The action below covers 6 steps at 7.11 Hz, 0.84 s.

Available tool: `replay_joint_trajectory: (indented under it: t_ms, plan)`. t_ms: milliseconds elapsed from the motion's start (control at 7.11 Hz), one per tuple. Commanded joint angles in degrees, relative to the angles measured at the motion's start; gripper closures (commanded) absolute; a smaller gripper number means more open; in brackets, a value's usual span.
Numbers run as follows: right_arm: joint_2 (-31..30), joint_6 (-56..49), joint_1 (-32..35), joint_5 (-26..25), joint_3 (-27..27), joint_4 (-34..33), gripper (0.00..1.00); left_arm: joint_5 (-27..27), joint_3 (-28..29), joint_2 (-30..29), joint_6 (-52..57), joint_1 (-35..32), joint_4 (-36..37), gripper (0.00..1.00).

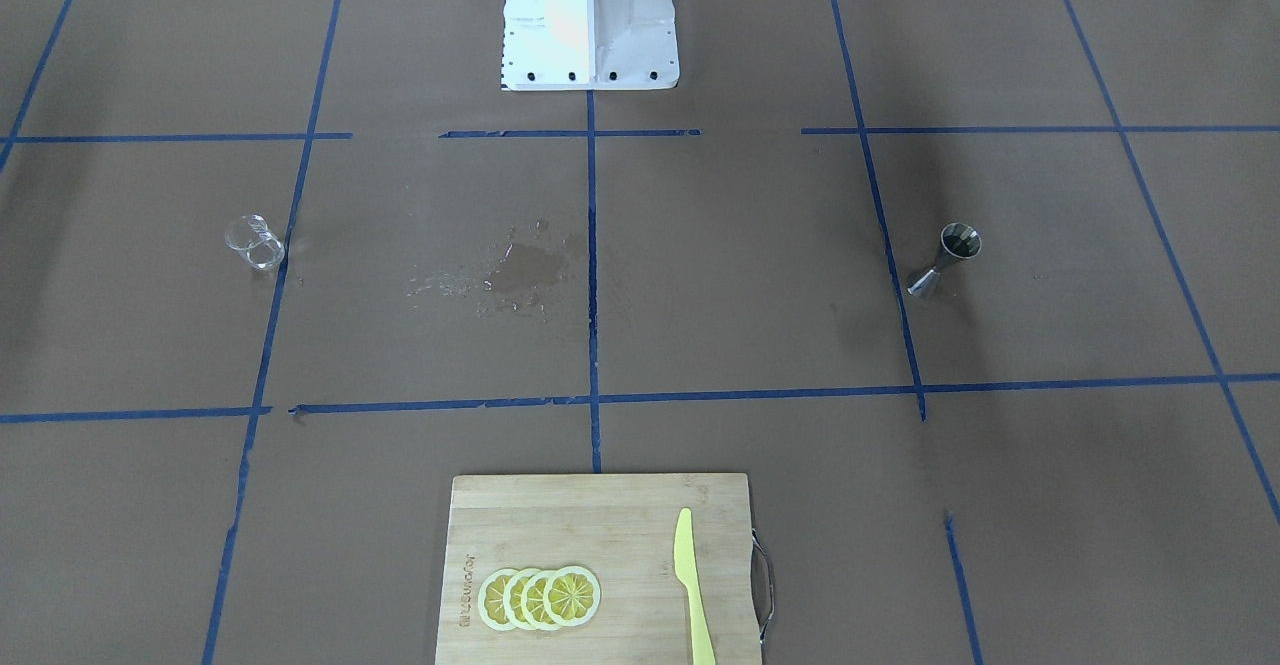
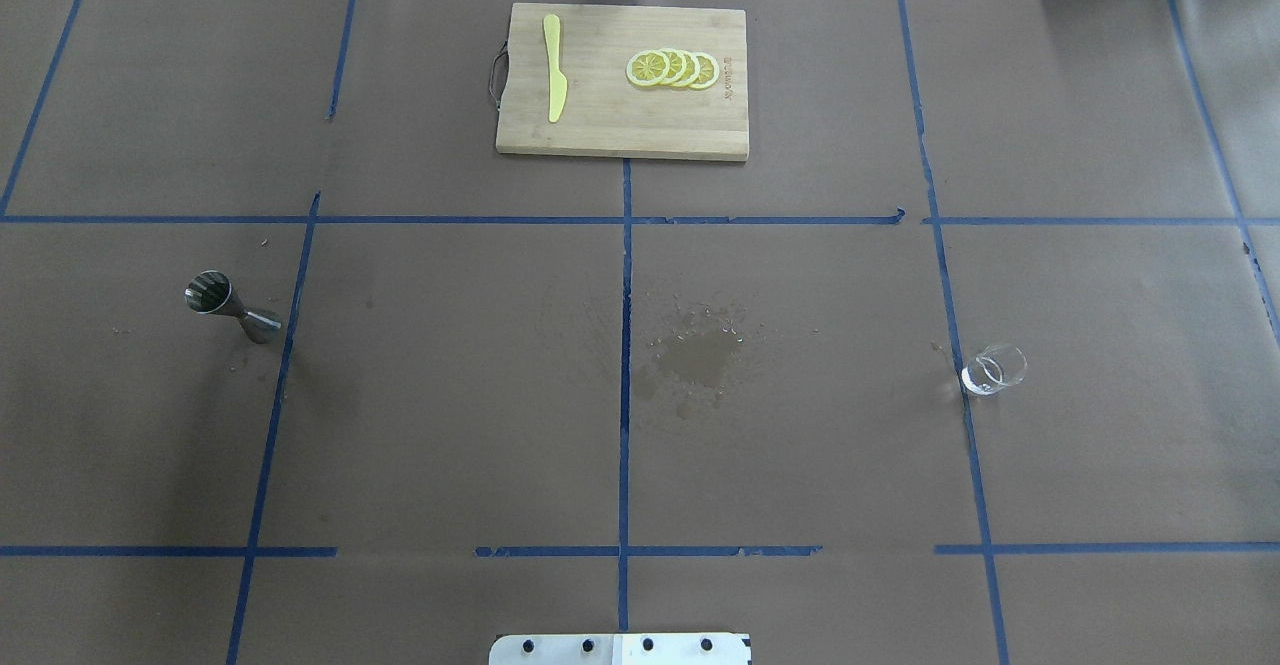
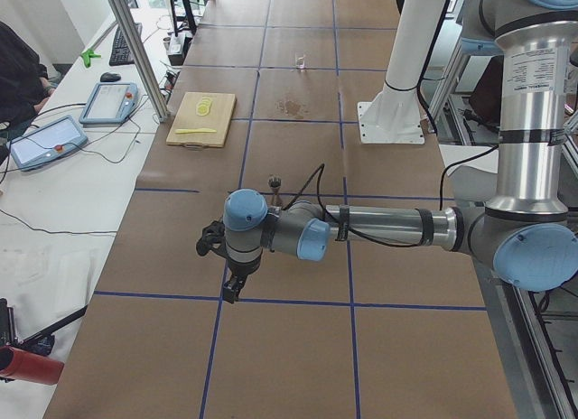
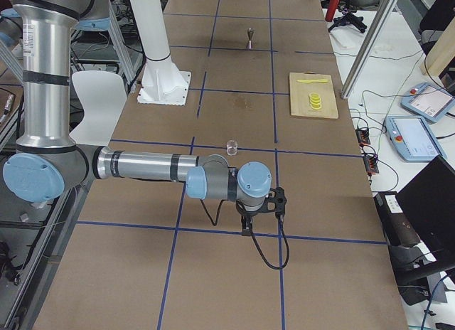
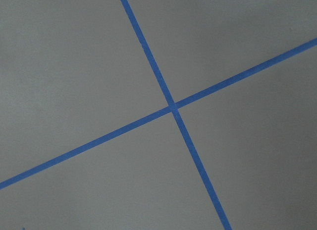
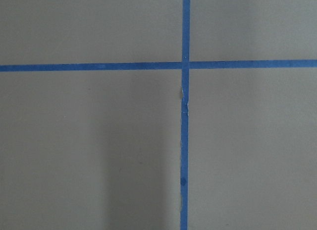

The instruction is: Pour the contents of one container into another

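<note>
A wet stain (image 2: pixel 700 357) marked the brown-papered, blue-taped desk (image 2: pixel 800 465). The steel jigger (image 2: pixel 232 307) and the clear glass (image 2: pixel 993 369) stood well apart. Whether the left tool (image 3: pixel 233 289) or the right tool (image 4: pixel 247 227) was clenched could not be told.

A steel jigger (image 2: pixel 232 306) stands upright on the left part of the bench. A small clear glass (image 2: pixel 993 369) stands upright, well apart, on the right part.

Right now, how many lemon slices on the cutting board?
4 lemon slices, overlapping in one row on the cutting board: the top slice nearest the knife, three tucked behind. Others could hide underneath.
</note>
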Motion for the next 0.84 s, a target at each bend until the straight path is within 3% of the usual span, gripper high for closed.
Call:
replay_joint_trajectory:
  t_ms: [0,281,563,704]
  plan:
    - [0.3,2.9,0.0,0.3,0.2,0.0,0.0,0.0,-0.7,0.2,-10.3,0.0,-0.1,0.0]
    - [0.4,3.0,0.0,0.3,0.4,0.0,0.0,-0.2,-0.2,0.1,-14.1,0.1,-1.1,0.0]
    - [0.4,3.2,0.0,0.3,0.8,0.0,0.0,-6.1,0.8,0.3,-20.0,0.1,-4.0,0.0]
    - [0.3,3.2,0.2,0.3,0.8,0.0,0.0,-6.2,0.9,0.3,-19.9,0.1,-4.2,0.0]
